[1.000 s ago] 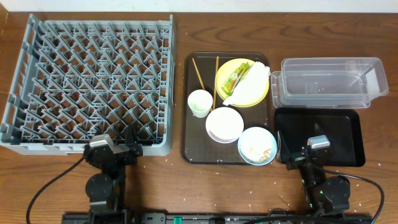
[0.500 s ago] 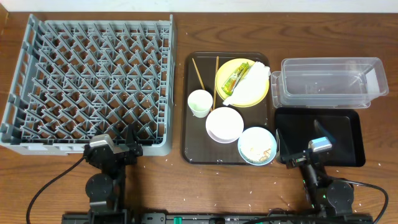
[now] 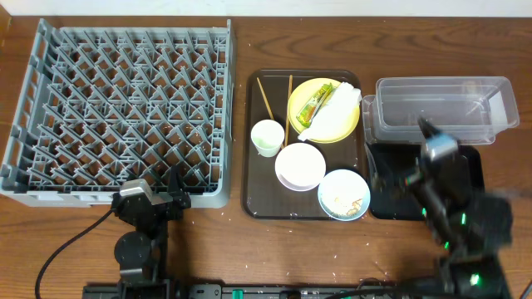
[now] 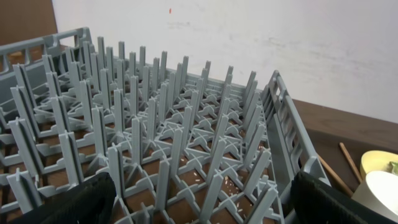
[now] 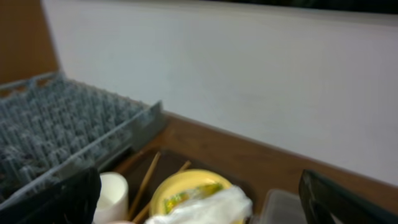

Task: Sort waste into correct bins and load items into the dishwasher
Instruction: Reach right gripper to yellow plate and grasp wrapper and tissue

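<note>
Your R end effector (image 5: 198, 186) gapes wide, empty; L end effector (image 4: 202, 193) too. Go for wrapper (image 3: 313, 104) on yellow plate (image 3: 342, 126): drop steep, pinch mid-length, w/o snagging napkin (image 3: 339, 101).

On the wooden surface (image 3: 249, 249), the large grey plastic dish rack (image 3: 116, 108) lies at 9 o'clock from the dark brown serving tray (image 3: 259, 199). On this tray are the thin wooden chopsticks (image 3: 266, 98) at 11, the round yellow plate (image 3: 302, 96) at 1, the small white cup (image 3: 268, 137) at 9, the white bowl (image 3: 300, 166) in the middle and the light blue bowl (image 3: 343, 194) at 5. From the tray, the clear rectangular plastic tub (image 3: 440, 108) lies at 2 and the flat black rectangular tray (image 3: 384, 203) at 4.
</note>
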